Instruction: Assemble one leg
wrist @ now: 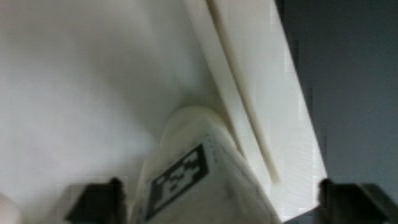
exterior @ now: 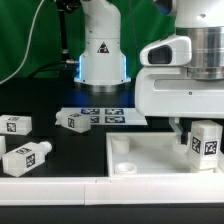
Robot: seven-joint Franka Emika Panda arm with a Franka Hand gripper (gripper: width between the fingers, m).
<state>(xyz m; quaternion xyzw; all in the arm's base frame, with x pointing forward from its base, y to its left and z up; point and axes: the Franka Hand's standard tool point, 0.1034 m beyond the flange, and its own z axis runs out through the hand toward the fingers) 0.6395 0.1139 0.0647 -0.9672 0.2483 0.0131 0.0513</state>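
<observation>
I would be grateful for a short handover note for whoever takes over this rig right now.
Gripper: closing on a leg at the tabletop's corner on the exterior view's right.
Three more legs lie loose on the black table.
The marker board lies behind them.
Done: one leg picked up and brought over.
Left: seating it; whether the peg is already in cannot be told.

The arm's white base [exterior: 101, 50] stands at the far side of the worktop, upright, with a blue glow at its foot. The wrist housing [exterior: 182, 75] hangs low on the exterior view's right, pointing straight down. Beneath it the claw [exterior: 192, 135] closes its two dark fingers [wrist: 98, 200] on either side of the leg [exterior: 206, 145], which stands upright.
</observation>
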